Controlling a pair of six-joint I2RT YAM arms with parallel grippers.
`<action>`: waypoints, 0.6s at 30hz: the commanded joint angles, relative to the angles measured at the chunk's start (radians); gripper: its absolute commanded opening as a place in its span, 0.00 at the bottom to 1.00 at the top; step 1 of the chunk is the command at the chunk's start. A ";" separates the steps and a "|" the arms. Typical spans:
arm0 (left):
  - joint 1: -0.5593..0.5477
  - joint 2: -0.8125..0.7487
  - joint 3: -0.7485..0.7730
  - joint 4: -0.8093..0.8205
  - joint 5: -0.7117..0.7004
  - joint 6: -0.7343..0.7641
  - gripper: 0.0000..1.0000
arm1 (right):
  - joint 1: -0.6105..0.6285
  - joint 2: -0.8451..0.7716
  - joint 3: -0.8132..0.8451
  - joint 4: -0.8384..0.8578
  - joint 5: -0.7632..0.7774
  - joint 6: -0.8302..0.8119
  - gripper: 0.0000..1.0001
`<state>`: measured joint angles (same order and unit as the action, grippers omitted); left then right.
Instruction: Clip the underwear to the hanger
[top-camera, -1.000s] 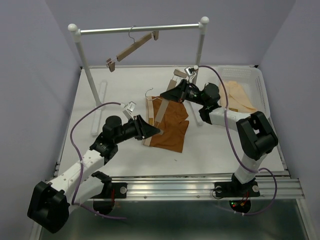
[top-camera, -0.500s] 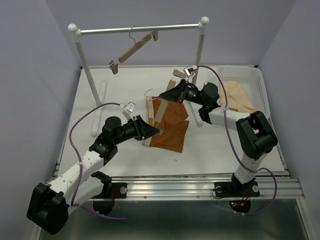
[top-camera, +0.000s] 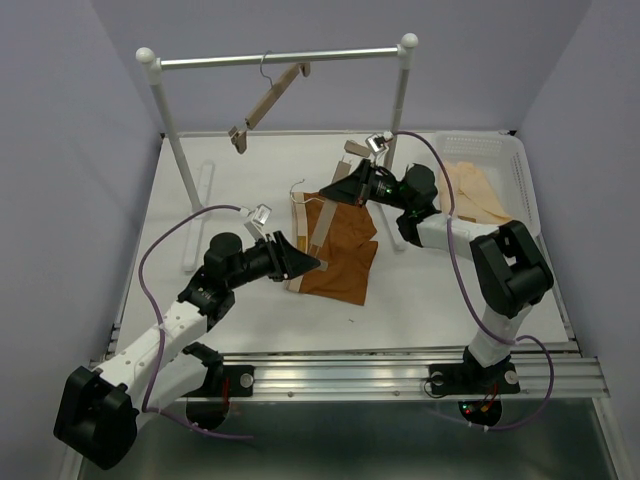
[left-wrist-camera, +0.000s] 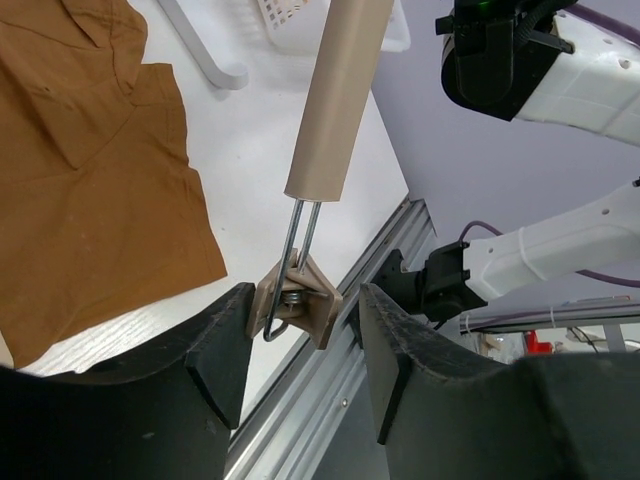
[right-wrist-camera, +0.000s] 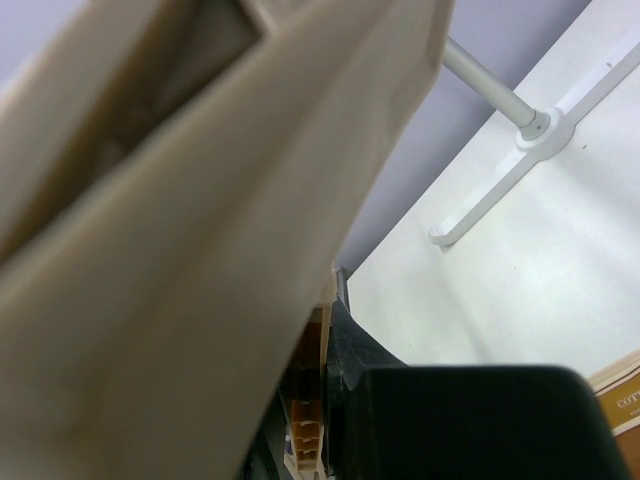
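White table (top-camera: 250, 325) carries everything, with a steel rail (top-camera: 280, 58) on white posts across its far side. A second hanger (top-camera: 268, 100) hangs tilted from that rail. At the far right corner sits a white basket (top-camera: 480, 145) with cream cloth (top-camera: 475, 195) in it.

The underwear (top-camera: 345, 255) lies flat near the middle of the table, rust-brown, with its tan waistband along the left edge, between the two arms. The hanger (top-camera: 325, 220) slants over the left part of it, running from the far right down toward the near left, its wire hook off to the left.

The right pincer (top-camera: 352, 185) is at the hanger's middle and is clamped on it. In its wrist view the pale wood fills about the left half of the picture. The hanger's far end sits just past the far edge of the underwear.

The left pincer (top-camera: 312, 264) is at the hanger's near end, by the waistband. Its fingers (left-wrist-camera: 225, 350) stand apart with the clip (left-wrist-camera: 300, 300) between them. The clip is close against one finger and just clear of the other, so it is not pinched. In that wrist view the underwear lies on the table off to one side of the clip, apart from it and outside the pincer.
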<state>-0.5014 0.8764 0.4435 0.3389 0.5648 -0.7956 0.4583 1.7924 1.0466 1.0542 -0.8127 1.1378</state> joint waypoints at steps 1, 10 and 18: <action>0.003 -0.016 0.043 0.081 0.047 0.009 0.53 | -0.004 0.015 0.039 0.046 -0.008 -0.027 0.01; 0.001 -0.022 0.029 0.115 0.053 0.012 0.00 | -0.004 0.059 0.062 0.089 -0.046 0.025 0.01; 0.001 -0.129 -0.005 0.144 0.000 0.010 0.00 | -0.004 0.067 0.075 0.059 -0.049 0.010 0.03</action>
<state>-0.5018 0.8143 0.4271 0.3466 0.5777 -0.7910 0.4522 1.8481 1.0866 1.0786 -0.8616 1.2430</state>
